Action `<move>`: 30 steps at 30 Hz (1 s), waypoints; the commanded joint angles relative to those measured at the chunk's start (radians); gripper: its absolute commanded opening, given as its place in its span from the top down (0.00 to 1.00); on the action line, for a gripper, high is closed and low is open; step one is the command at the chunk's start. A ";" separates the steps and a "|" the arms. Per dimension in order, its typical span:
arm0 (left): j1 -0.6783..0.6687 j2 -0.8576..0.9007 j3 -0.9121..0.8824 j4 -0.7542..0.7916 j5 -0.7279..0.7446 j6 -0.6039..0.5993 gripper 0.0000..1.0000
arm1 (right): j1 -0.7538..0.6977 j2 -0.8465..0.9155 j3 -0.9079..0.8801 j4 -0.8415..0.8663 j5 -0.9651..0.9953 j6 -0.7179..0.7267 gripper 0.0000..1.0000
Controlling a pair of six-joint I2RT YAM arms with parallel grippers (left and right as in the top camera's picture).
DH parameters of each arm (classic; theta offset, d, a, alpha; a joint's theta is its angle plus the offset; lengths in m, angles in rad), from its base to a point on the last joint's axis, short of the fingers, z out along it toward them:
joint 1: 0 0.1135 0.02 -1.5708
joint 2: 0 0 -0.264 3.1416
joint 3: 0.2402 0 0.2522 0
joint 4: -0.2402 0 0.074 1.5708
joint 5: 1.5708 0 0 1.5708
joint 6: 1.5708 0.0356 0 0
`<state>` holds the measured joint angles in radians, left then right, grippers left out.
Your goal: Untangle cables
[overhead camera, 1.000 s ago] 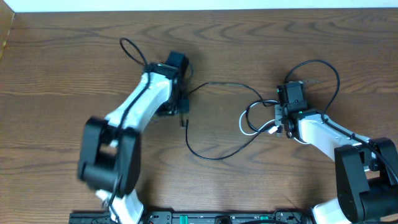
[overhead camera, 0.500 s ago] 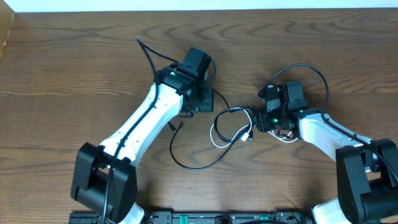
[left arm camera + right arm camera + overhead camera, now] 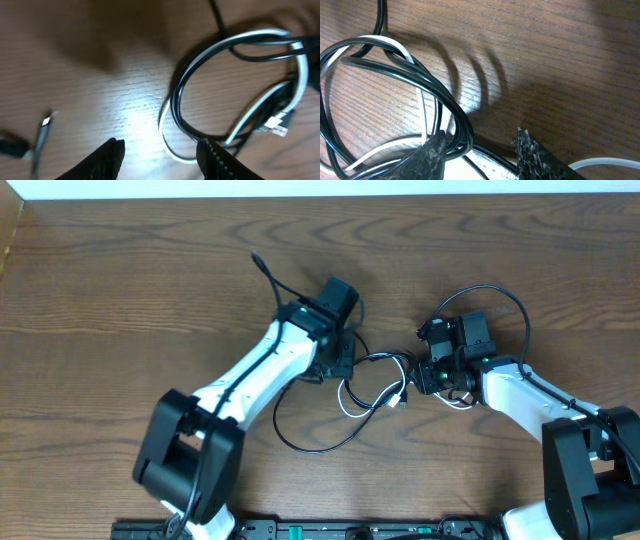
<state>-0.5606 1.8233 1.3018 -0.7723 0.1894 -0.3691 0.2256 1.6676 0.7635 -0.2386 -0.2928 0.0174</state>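
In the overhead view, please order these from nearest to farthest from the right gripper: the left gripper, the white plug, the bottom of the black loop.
1. White plug, just lower left of the right gripper.
2. Left gripper, farther left.
3. Bottom of the black loop, far lower left.

Tangle spills past the frame edges in both wrist views

The black cable and white cable run off the right wrist picture at left and bottom. A plug is blurred in the left wrist view. The bottom edge crops the left gripper and right gripper.
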 commanded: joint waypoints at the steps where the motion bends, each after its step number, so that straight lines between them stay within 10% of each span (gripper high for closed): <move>1: -0.031 0.059 -0.032 0.043 0.005 0.005 0.48 | -0.001 -0.003 -0.016 -0.003 0.032 -0.003 0.59; 12: -0.095 0.167 -0.038 0.117 -0.110 -0.079 0.49 | -0.001 -0.003 -0.016 0.007 0.032 -0.003 0.58; 18: -0.098 0.215 -0.038 0.157 -0.112 -0.082 0.75 | 0.029 -0.003 -0.016 0.030 0.057 -0.003 0.62; 30: -0.098 0.236 -0.038 0.145 -0.114 -0.082 0.75 | 0.129 0.047 -0.022 0.093 0.313 0.051 0.63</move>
<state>-0.6586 1.9900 1.2800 -0.6212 0.0948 -0.4454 0.3382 1.6821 0.7563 -0.1459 -0.0631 0.0406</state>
